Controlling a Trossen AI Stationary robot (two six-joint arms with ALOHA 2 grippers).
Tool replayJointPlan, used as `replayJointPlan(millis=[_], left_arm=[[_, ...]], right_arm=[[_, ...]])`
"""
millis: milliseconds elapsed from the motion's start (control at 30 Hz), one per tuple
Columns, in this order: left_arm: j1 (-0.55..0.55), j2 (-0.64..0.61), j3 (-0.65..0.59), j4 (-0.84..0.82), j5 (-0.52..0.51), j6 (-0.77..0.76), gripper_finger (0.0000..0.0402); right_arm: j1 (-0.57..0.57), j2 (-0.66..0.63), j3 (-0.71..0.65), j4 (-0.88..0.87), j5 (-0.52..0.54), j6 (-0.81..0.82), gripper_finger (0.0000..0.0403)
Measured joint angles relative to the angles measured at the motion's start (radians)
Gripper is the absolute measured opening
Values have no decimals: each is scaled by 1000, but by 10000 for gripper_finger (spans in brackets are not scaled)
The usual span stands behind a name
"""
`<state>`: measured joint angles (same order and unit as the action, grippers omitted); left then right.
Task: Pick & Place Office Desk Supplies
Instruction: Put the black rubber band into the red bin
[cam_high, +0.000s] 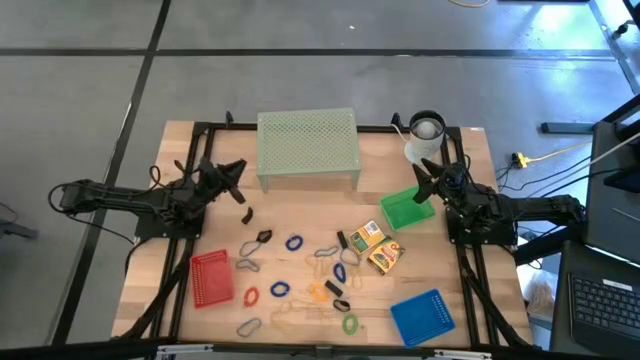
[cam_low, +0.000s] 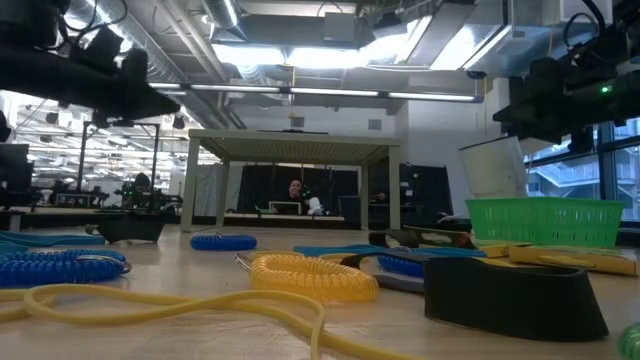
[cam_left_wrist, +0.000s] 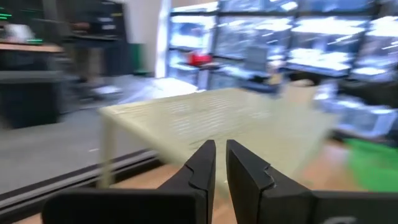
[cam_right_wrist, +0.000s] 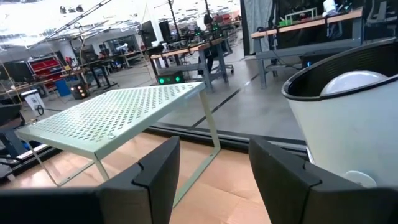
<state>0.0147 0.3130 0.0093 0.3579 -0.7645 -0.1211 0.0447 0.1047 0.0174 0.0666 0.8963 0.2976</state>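
High view has my left gripper (cam_high: 238, 170) raised over the table's (cam_high: 180, 250) left rear part, just left of the mesh riser (cam_high: 307, 145), pointing toward it. Its fingers (cam_left_wrist: 205, 168) are nearly together with only a thin slit between them, and nothing is in them. My right gripper (cam_high: 424, 170) sits at the right rear, beside the white cup (cam_high: 425, 133) and over the far edge of the green tray (cam_high: 407, 209); its fingers (cam_right_wrist: 158, 171) stand partly open and empty, framing the riser's leg and the cup.

Supplies lie loose across the middle and front of the table, none in a tray. Two yellow boxes (cam_high: 376, 247) rest side by side, just front of the green tray. Blue rings (cam_high: 293, 243) are scattered around the centre, a red ring (cam_high: 251, 297) lies beside the red tray (cam_high: 211, 277), an orange ring (cam_high: 317, 291) sits mid-front, and a green ring (cam_high: 349, 323) lies near the front edge, left of the blue tray (cam_high: 421, 316). Black clips (cam_high: 247, 215) and silvery clips (cam_high: 248, 327) are spread among them. A pale yellow cord (cam_high: 295, 318) loops along the front.
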Motion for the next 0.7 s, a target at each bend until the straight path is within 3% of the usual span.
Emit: replayJointPlan(millis=[400, 700], left_arm=[[-2, 14, 0, 148, 456, -51, 39], [-29, 122, 68, 148, 474, 8, 101]], right_arm=[[0, 0, 0, 1, 1, 39, 194], [0, 0, 0, 1, 1, 109, 194]])
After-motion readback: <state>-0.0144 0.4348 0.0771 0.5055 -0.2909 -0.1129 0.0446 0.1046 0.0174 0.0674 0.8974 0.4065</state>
